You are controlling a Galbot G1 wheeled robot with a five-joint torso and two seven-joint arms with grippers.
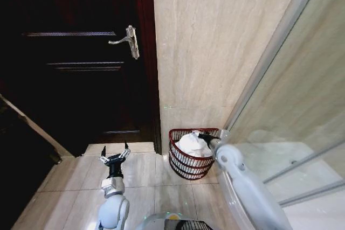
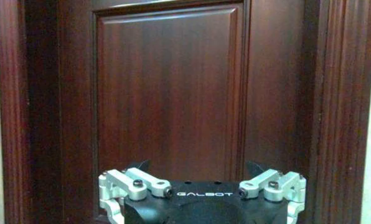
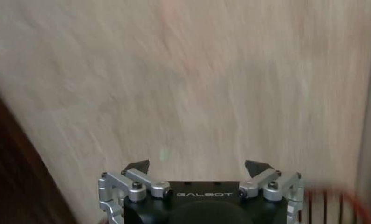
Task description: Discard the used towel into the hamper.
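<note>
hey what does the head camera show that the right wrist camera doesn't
The head view takes in the white towel lying in the hamper, the dark door with its handle, and the left gripper open above the floor tiles. The right wrist view gives a close look at the right gripper's spread fingertips against the wall. Both share the beige wall, the hamper's rim and the right gripper.

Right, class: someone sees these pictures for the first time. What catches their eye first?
The white towel heaped in the reddish-brown hamper on the floor against the beige wall, with the right claw open just above it. To the left stands a dark wooden door, the open left claw low before it.
</note>
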